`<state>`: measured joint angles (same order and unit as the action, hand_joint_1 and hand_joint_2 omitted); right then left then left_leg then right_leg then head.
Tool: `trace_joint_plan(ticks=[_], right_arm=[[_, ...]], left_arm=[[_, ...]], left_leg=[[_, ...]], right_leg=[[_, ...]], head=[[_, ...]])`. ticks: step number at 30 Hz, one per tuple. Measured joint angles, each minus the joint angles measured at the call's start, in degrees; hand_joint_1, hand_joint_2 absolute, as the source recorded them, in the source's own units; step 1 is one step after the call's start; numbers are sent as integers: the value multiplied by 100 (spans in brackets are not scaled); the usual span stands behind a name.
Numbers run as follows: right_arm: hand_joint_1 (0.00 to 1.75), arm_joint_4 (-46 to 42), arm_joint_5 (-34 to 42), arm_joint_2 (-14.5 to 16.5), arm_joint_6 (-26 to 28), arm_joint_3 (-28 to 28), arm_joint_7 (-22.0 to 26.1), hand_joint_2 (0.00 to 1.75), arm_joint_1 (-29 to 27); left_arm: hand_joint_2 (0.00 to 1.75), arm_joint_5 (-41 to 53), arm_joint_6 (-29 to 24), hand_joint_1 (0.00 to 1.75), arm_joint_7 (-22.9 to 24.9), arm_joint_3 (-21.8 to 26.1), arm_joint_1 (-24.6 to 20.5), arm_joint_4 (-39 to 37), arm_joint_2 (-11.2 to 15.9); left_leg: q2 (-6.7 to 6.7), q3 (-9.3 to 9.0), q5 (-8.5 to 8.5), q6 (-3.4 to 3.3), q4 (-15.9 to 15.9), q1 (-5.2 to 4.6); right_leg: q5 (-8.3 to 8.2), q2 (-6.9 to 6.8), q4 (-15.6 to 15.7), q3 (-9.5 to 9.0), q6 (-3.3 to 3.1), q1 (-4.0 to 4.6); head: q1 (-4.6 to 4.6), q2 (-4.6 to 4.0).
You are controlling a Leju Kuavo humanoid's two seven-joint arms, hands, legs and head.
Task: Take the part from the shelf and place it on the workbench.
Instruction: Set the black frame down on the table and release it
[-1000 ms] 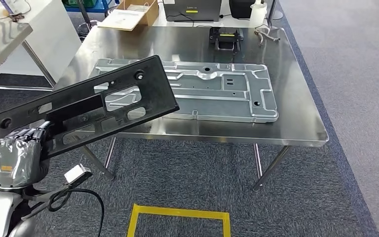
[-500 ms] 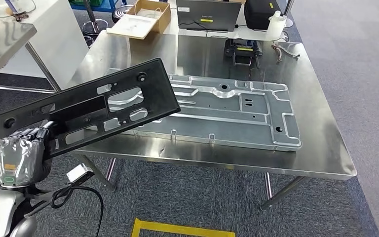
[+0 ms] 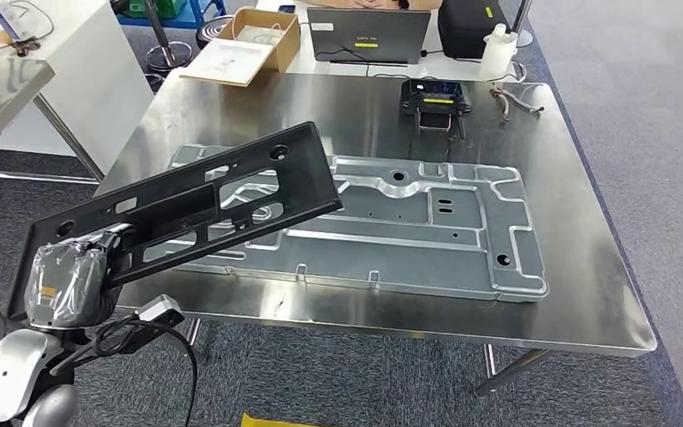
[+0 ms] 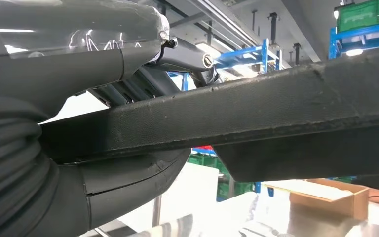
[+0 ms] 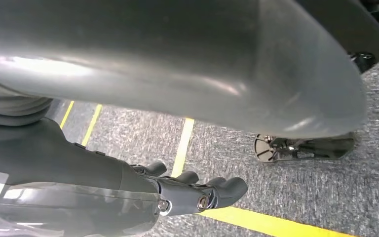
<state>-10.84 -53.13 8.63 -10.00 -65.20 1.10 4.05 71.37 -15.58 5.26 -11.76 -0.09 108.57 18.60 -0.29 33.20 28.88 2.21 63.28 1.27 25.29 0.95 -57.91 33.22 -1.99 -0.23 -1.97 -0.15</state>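
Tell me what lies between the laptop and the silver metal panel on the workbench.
In the head view, a small black device with a yellow label sits between the laptop and the silver metal panel.

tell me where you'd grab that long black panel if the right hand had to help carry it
Probably the free far end of the black panel, coming in from the robot's right. The left hand grips the near end, so the far end hangs unsupported over the silver tray; its flat edge and cutouts offer a hold.

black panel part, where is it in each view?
Head view: black panel part, tilted, held by the left hand over the workbench's near-left edge.
Left wrist view: thick black bar crossing the picture.
Right wrist view: not in it.
Shared landmark: cardboard box.
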Motion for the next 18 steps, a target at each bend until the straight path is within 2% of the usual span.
trace_joint_plan(ticks=[1,2,4,6,8,12,16,18], right_arm=[[0,-1,-19,0,-13,1,2,0,1],[0,-1,-54,-1,-36,4,6,0,7],[0,-2,-149,-4,-101,19,16,0,27],[0,-2,-209,-14,-137,33,22,0,50],[0,-2,-225,-24,-141,38,27,0,67],[0,0,-229,-26,-141,45,30,0,59],[0,0,-232,-26,-141,51,39,0,57],[0,0,-252,-26,-141,57,53,0,57]], left_arm=[[175,-77,82,175,-52,-19,-48,-20,1],[175,-202,214,175,-153,-54,-143,-91,7],[175,-521,469,175,-486,-170,-449,-434,24],[175,-734,541,175,-783,-290,-752,-927,32],[175,-794,523,175,-897,-378,-965,-1312,31],[175,-818,513,175,-924,-476,-1186,-1720,32],[175,-822,507,175,-925,-534,-1222,-1852,33],[175,-865,510,175,-961,-558,-1250,-1904,33]], left_leg=[[9,-89,-84,-17,-280,-11],[13,-140,-108,-52,-431,-24],[6,-145,-106,-146,-482,-41],[-7,-147,-254,-177,-513,-31],[-5,-142,-273,-188,-522,-39],[-2,-134,-270,-223,-519,-58],[-2,-129,-257,-251,-515,-73],[-2,-127,-248,-263,-512,-79]], right_leg=[[23,0,-13,-20,32,-2],[45,-8,-21,-24,72,0],[75,-41,-30,-18,136,13],[91,-75,-21,-25,48,24],[77,-78,-1,-24,-60,29],[25,-61,37,-35,26,15],[29,-60,48,-41,60,3],[34,-59,53,-43,126,-5]], head=[[-1,0],[0,0],[0,0],[1,0],[1,0],[1,0],[1,0],[1,0]])
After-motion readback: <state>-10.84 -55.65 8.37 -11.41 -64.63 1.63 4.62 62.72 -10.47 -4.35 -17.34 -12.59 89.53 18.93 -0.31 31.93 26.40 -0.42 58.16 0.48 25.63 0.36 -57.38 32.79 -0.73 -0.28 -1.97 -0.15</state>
